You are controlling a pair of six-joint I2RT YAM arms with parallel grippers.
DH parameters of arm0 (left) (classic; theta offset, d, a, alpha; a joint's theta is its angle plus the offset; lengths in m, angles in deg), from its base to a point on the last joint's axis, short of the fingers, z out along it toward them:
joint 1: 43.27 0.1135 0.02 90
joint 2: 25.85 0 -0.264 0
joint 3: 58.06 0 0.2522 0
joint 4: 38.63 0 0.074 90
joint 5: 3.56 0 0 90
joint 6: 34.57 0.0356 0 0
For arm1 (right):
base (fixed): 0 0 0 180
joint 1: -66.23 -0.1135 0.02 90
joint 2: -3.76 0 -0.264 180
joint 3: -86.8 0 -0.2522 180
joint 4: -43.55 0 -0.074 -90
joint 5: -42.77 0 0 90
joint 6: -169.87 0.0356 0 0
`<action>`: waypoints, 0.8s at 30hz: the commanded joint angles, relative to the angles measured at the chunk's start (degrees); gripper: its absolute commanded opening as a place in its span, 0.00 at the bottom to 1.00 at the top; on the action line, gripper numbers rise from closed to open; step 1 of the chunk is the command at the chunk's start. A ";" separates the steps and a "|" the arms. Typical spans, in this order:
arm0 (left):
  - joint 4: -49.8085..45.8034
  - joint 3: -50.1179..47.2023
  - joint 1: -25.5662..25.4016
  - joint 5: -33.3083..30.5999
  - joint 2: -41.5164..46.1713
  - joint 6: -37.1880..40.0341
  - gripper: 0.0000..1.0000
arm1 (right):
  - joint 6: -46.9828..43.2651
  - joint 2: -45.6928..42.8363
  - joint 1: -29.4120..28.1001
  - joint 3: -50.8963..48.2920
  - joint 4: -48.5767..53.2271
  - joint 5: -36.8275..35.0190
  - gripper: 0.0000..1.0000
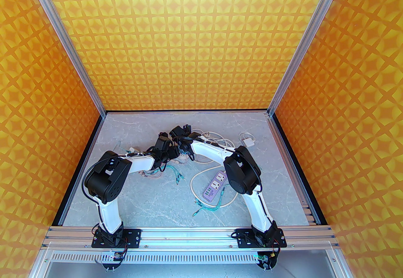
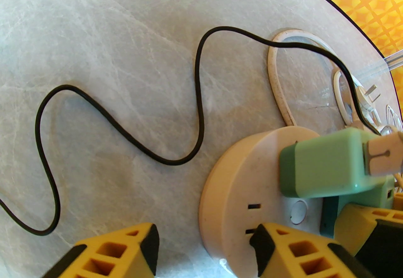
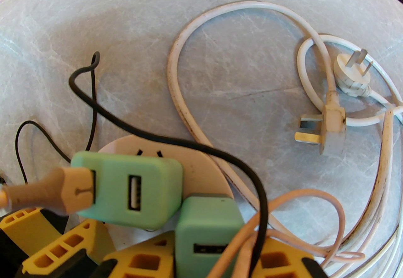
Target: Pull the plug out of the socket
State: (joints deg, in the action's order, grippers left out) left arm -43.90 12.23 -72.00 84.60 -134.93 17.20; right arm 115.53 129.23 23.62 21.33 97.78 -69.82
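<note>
A round beige socket (image 2: pixel 248 182) lies flat on the marble table. Two mint-green plugs stand in it. The taller plug (image 3: pixel 126 188) carries a beige USB cable (image 3: pixel 37 191). The second plug (image 3: pixel 204 226) sits between the yellow fingers of my right gripper (image 3: pixel 204 251), which is shut on it; a pink cable and a black cable cross one finger. My left gripper (image 2: pixel 204 239) is open at the socket's near rim, with one finger (image 2: pixel 292 251) over the socket's top and the other finger (image 2: pixel 122 251) above bare table. From above, both grippers meet at mid-table (image 1: pixel 176 152).
A black cord (image 2: pixel 198 91) snakes across the table. White cords with loose pronged plugs (image 3: pixel 333 125) lie to the right of the socket. A purple power strip (image 1: pixel 214 187), green cable bundles (image 1: pixel 207 207) and a white charger (image 1: pixel 248 142) sit nearby. Yellow walls enclose the table.
</note>
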 commanded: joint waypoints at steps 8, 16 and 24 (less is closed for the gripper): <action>-4.91 -5.38 -1.10 5.02 2.59 0.74 0.64 | -1.76 1.15 -0.10 0.75 -2.93 9.14 0.22; -1.41 -5.44 -1.07 8.33 2.37 -1.16 0.71 | -1.90 0.57 -0.10 0.03 -3.97 10.99 0.24; -8.20 -1.30 -1.32 3.55 -5.17 -3.29 0.57 | -1.73 0.15 -0.10 -0.66 -4.57 12.19 0.24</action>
State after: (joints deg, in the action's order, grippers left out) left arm -43.31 10.33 -72.06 88.42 -133.77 15.08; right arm 113.70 129.23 25.04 21.20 95.84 -63.70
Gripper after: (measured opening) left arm 0.586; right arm 0.288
